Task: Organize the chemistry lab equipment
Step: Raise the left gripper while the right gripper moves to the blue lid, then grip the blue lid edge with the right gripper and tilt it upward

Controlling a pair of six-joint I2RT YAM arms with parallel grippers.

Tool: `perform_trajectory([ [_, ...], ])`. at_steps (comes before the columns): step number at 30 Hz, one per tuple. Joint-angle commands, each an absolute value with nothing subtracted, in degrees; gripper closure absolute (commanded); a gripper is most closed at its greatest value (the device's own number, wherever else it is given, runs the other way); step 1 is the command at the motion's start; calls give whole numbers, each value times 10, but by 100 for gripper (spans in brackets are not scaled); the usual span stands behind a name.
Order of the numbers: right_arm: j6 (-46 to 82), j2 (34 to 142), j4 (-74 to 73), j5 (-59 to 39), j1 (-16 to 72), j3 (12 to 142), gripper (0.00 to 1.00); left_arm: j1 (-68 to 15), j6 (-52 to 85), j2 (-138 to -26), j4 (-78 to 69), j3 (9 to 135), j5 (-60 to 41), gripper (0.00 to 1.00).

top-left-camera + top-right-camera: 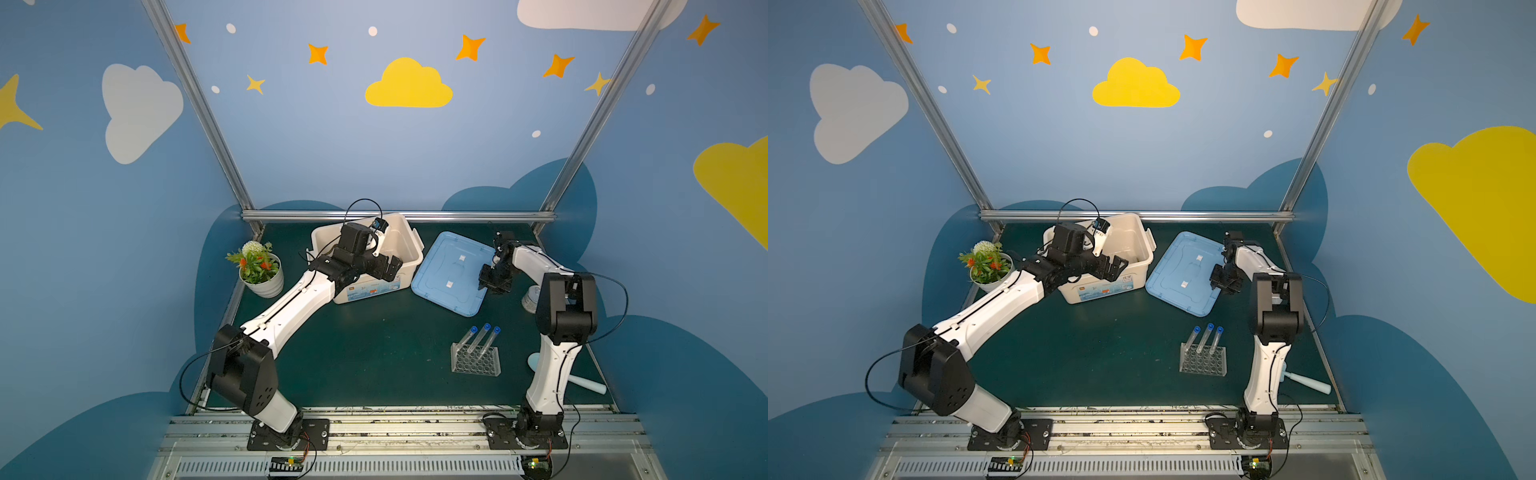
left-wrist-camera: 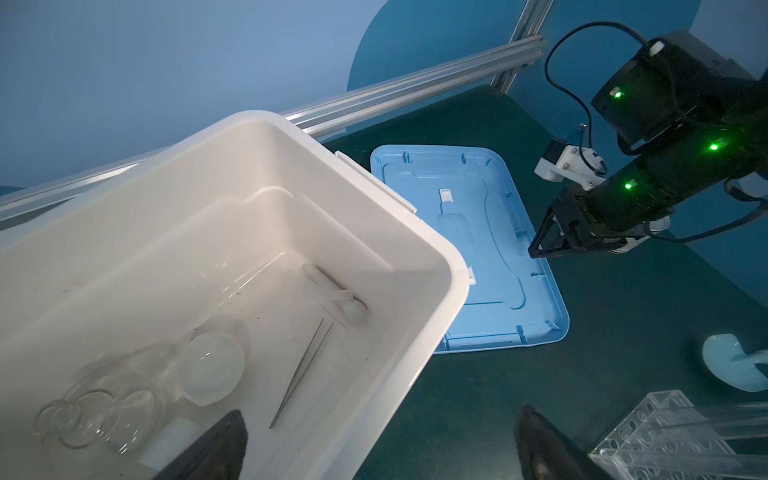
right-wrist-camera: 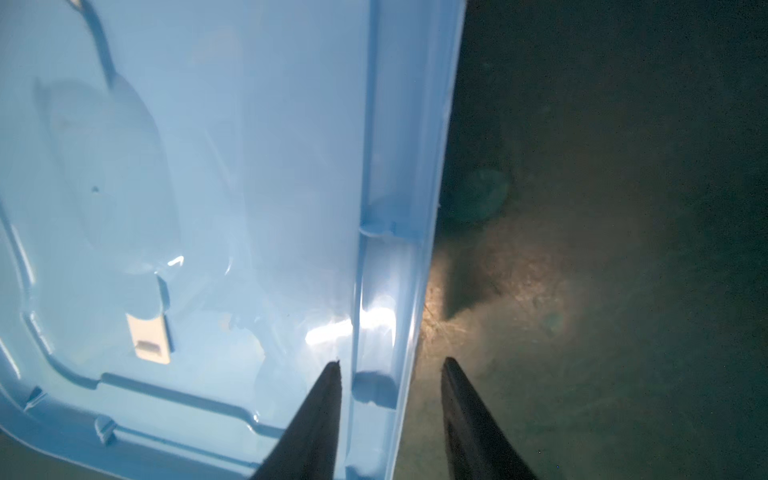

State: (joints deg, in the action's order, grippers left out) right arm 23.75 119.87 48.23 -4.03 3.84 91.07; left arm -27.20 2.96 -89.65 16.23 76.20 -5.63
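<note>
Three clear blue-capped test tubes (image 1: 482, 336) lean in the clear holed rack (image 1: 476, 361) on the green mat. In the white box (image 2: 415, 232) lie metal tweezers (image 2: 305, 365), a round glass flask (image 2: 112, 399) and a white pestle (image 2: 332, 291). My left gripper (image 2: 380, 419) hangs open over the box's near wall, holding nothing. My right gripper (image 3: 391, 361) is closing and straddles the right rim of the blue lid (image 3: 249, 166): one finger over the lid, the other over the mat. A pale round bowl (image 1: 532, 299) sits half hidden behind the right arm.
The blue lid (image 1: 444, 274) lies upside down just right of the white box (image 1: 409, 239). A white potted plant (image 1: 259, 268) stands at the far left. A pale blue scoop (image 1: 582, 380) lies behind the right arm's base. A metal rail runs along the back.
</note>
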Motion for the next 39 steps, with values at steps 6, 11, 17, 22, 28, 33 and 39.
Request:
perform_trajectory([
  [6,233,1221,521,-4,39,935,65,-276,49,-849,145,719,-61,0],
  [11,231,1242,531,-1,41,951,70,-277,60,-825,134,688,-52,0],
  [17,223,1257,548,16,58,974,73,-277,63,-808,139,672,-39,0],
  [22,220,1281,570,12,57,1001,86,-277,66,-801,146,672,-41,0],
  [28,230,1277,559,-9,46,996,94,-278,65,-790,147,666,-37,0],
  [33,238,1249,533,-36,41,980,100,-278,66,-782,150,657,-29,0],
  [39,247,1197,519,-59,35,968,100,-278,70,-773,148,647,-26,0],
])
